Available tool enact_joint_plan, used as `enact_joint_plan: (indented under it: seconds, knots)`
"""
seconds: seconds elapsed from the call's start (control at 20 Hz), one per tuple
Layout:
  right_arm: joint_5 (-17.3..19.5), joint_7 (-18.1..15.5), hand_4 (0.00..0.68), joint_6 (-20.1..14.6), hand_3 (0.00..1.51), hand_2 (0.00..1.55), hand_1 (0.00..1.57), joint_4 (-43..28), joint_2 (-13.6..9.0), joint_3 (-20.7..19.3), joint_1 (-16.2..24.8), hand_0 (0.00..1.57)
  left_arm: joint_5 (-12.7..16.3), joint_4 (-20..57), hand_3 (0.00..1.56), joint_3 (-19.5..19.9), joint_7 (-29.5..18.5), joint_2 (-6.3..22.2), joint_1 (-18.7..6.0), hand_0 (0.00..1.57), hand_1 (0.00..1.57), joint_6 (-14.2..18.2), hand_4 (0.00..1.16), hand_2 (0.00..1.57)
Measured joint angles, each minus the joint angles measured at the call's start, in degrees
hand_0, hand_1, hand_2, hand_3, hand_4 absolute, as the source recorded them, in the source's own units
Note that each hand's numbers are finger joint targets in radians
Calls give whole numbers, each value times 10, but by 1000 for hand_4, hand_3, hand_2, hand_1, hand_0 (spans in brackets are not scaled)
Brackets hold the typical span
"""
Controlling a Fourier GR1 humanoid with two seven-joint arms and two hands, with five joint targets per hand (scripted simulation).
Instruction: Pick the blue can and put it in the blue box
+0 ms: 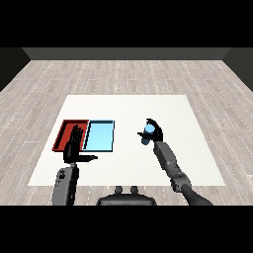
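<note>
**Blue can in the right hand, to the right of the trays**

The right hand (154, 130) is over the white table (128, 106), right of its middle, with its fingers and thumb curled round the blue can (146, 135). The can shows as a small blue shape at the left side of the hand, with a paler top end. It seems to be lifted a little off the table, though from this angle that is hard to judge. The grey right forearm (170, 163) runs from the near right corner up to the hand.

Two trays lie side by side on the left part of the table, touching along one edge. The red tray (63, 129) is on the left and the light blue tray (107, 123) is on the right. The can is well apart from the blue tray, to its right.

The left hand (74, 143) is over the near edge of the red tray. Its fingers are straight and point away toward the far side, with the thumb stuck out to the right. It holds nothing. The left forearm (65, 183) comes up from the near left.
</note>
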Motion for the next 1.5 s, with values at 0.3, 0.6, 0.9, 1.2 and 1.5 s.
enact_joint_plan:
  seconds: [0.3, 0.6, 0.9, 1.2, 1.5]
  knots:
    - [11, 30, 597, -40, 1449, 1481, 1513, -26, 1, 16, -4, 1513, -7, 4, 0, -11, -10, -12, 4, 0, 0, 3, 0, 0]
    - [25, 81, 630, -63, 1449, 1482, 1467, -101, 11, 61, 14, 1467, -9, 9, 0, -6, -16, -1, 5, 0, 0, -5, 0, 0]
    - [28, 115, 634, -77, 1443, 1462, 1422, -183, 16, 108, -1, 1422, -23, 38, 0, -14, -25, -3, -11, 0, 0, -4, 0, 0]
    - [26, 113, 632, -81, 1436, 1462, 1494, -228, 17, 144, -9, 1494, -2, 39, 0, -38, 8, -17, -21, 0, 0, -11, 0, 0]
    - [35, 169, 632, -88, 1436, 1462, 1494, -379, 14, 191, 78, 1494, 3, 43, 0, -59, 25, -32, -24, 0, 0, -11, 0, 0]
